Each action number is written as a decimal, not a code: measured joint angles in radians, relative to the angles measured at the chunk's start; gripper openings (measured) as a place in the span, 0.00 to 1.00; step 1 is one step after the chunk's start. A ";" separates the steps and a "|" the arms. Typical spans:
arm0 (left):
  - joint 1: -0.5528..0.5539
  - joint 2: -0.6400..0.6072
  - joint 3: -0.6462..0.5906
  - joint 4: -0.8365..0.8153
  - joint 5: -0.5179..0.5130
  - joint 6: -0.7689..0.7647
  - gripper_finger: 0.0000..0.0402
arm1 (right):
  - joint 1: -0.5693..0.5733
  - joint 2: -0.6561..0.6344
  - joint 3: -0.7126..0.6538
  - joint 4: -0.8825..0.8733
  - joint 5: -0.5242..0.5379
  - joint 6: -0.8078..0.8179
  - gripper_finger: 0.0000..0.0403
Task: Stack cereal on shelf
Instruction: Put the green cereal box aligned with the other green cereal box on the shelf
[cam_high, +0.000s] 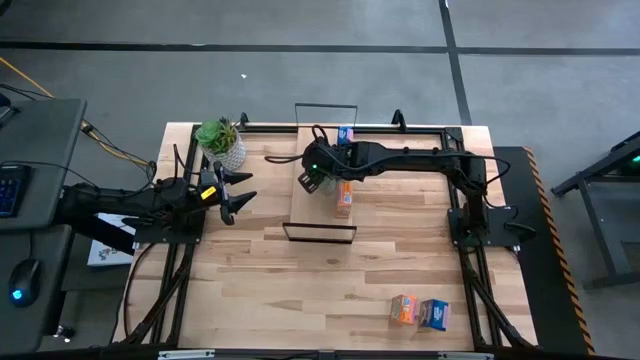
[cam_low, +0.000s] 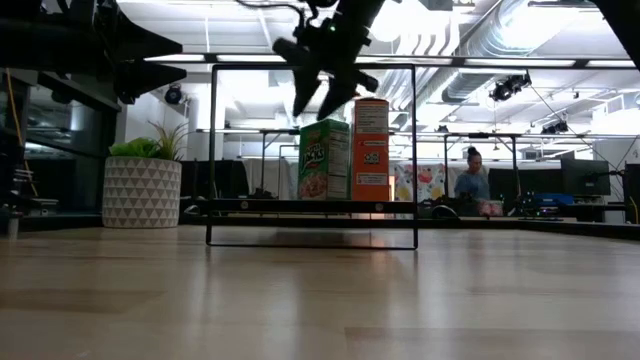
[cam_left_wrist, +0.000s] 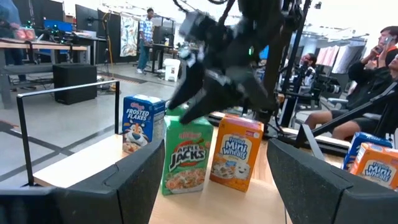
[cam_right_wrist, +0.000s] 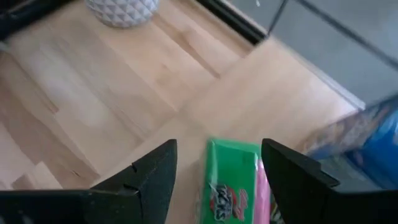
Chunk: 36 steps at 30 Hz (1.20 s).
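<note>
Worktop (cam_high: 300, 290), slatted light wood, nearest edge: two loose cereal boxes lying side by side, one orange box (cam_high: 403, 309) and one blue box (cam_high: 434, 314), both well apart from the shelf and not yet stacked. Mid-worktop: shelf (cam_high: 308, 212), a light plank with thin black wire frame ends. On it, seen from the left wrist view, stand three boxes upright in a row: Frosted Flakes box (cam_left_wrist: 141, 124), Apple Jacks box (cam_left_wrist: 186, 155) and Mini-Wheats box (cam_left_wrist: 235, 153), the last two just beside each other. Right tool (cam_high: 312, 179) hangs directly above the green box, fingers spread open and holding nothing. Left tool (cam_high: 237, 197) waits near the shelf's left end, fingers open, empty. Potted plant (cam_high: 221, 141) stands at the far left of the worktop. Judged progress: about halfway; three boxes placed, at least two left to fetch. Hard to make out: a sixth box is not clearly found in any view; the right arm covers part of the shelf from above. People show in the room beyond.
</note>
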 joint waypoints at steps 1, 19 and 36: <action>0.000 0.000 0.000 -0.005 0.000 0.000 0.69 | -0.002 -0.005 0.005 0.001 0.000 -0.016 0.56; 0.000 0.000 -0.001 -0.018 0.000 -0.001 0.69 | -0.014 -0.020 0.081 -0.100 -0.340 -0.553 0.04; 0.000 0.000 -0.001 -0.017 0.000 -0.001 0.69 | -0.033 0.052 0.079 -0.047 -0.396 -1.011 0.00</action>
